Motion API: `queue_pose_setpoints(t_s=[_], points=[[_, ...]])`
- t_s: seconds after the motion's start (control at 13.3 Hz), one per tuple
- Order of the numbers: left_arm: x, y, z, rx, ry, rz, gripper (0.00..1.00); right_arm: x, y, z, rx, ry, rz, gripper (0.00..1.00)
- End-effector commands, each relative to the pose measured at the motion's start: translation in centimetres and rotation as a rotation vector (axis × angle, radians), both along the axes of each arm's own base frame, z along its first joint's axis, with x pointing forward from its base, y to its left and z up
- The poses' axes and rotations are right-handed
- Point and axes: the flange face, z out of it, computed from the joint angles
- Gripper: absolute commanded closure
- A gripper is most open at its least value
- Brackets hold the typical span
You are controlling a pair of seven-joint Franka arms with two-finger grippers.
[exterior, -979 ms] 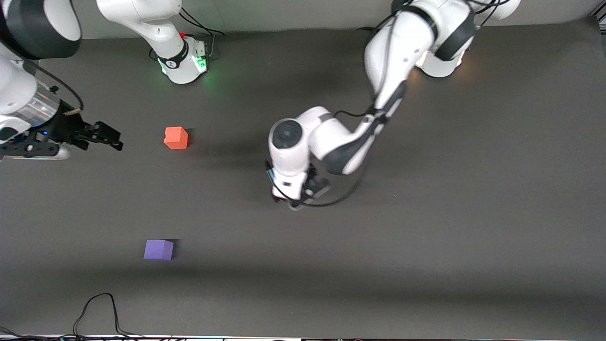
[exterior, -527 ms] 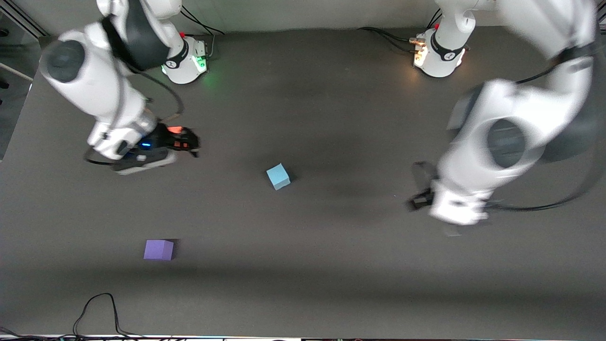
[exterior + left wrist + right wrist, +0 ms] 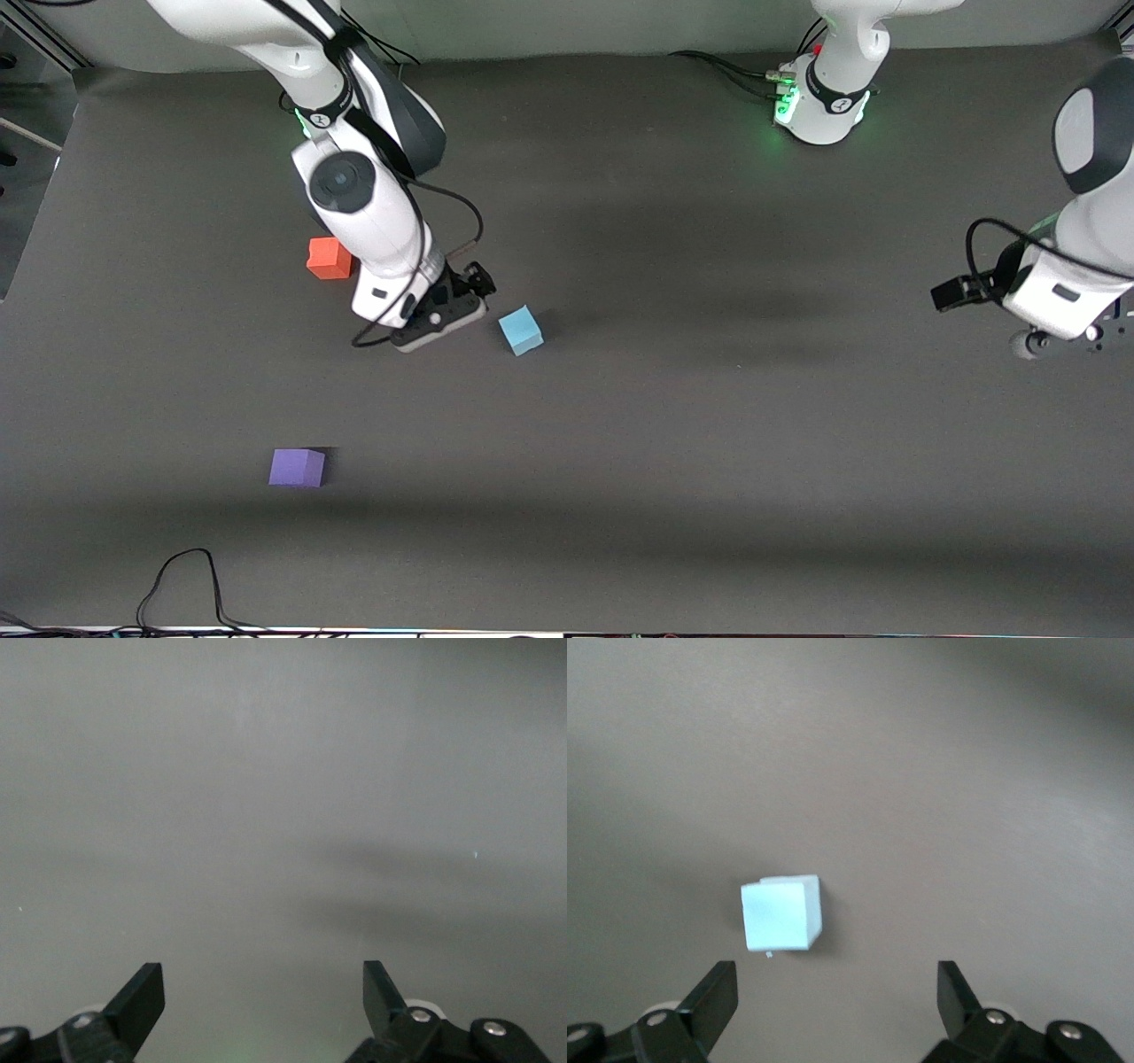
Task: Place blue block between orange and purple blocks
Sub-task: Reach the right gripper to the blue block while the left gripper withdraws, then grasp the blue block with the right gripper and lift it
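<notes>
The light blue block (image 3: 520,330) sits on the dark table mid-way along it. The orange block (image 3: 327,258) lies toward the right arm's end, partly hidden by the right arm. The purple block (image 3: 297,467) lies nearer the front camera than the orange one. My right gripper (image 3: 481,283) hovers open just beside the blue block, on the orange block's side. In the right wrist view the blue block (image 3: 782,913) lies ahead of the open right gripper (image 3: 833,994), off toward one finger (image 3: 713,997). My left gripper (image 3: 946,294) is open and empty at the left arm's end; the left wrist view shows its open gripper (image 3: 263,994) over bare table.
Dark grey mat (image 3: 709,443) covers the table. A black cable (image 3: 190,576) loops at the edge nearest the camera. The arm bases (image 3: 819,97) stand along the table's robot-side edge.
My right arm has swung from the orange block to beside the blue block. My left arm has pulled away to its end of the table. The blocks have not moved.
</notes>
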Motion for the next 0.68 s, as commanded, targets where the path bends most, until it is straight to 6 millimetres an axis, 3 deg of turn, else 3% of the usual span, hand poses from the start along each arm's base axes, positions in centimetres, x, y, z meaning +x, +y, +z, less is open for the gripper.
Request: queue_pose_setpoints(t_s=[0.0,0.08,0.23,0.38,0.6], points=[[-3.3,1.4,0.3,-0.029,0.035,-0.001,0.00,0.9,1.9,-3.7,0.059,-0.010,-0.016,0.00],[-3.7,2.6,0.1,-0.033,0.061,0.020,0.00,0.5,2.7,-5.3,0.066,-0.015,-0.015,0.00],[-4.8,3.0,-0.8,-0.038,0.159,0.031,0.00,-0.8,4.4,-8.8,0.043,-0.029,-0.029,0.00],[-4.8,1.7,-4.1,-0.029,0.292,0.015,0.00,-1.9,5.2,-12.4,-0.013,-0.046,-0.059,0.00],[-4.6,1.3,-5.3,-0.026,0.320,0.009,0.00,-3.9,6.5,-15.2,-0.014,-0.050,-0.063,0.00]])
